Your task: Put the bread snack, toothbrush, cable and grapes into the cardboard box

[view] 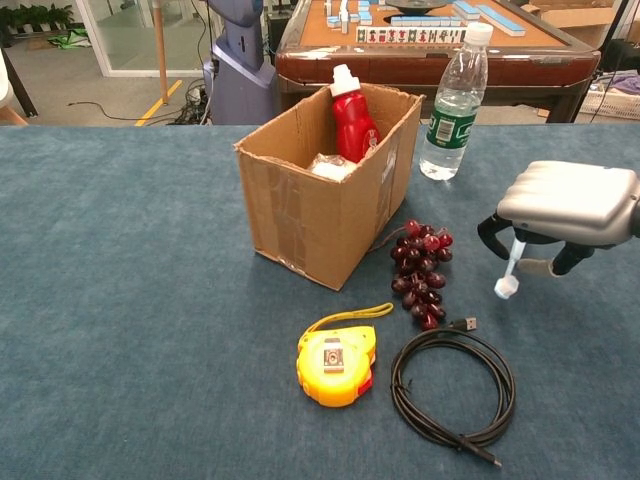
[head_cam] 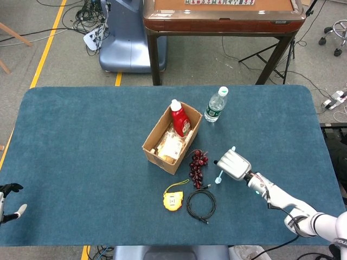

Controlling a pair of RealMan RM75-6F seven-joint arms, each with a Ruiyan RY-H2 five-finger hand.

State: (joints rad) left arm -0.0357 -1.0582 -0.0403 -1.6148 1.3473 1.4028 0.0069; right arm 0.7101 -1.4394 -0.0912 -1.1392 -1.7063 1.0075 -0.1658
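Observation:
My right hand grips the white and light-blue toothbrush and holds it just above the cloth, right of the dark red grapes. The black coiled cable lies in front of the grapes. The open cardboard box stands left of the grapes, with a bread snack packet inside beside a red bottle. My left hand stays at the table's near left edge, holding nothing, fingers apart.
A yellow tape measure lies left of the cable. A clear water bottle stands behind the grapes, right of the box. The blue tablecloth spreads wide to the left.

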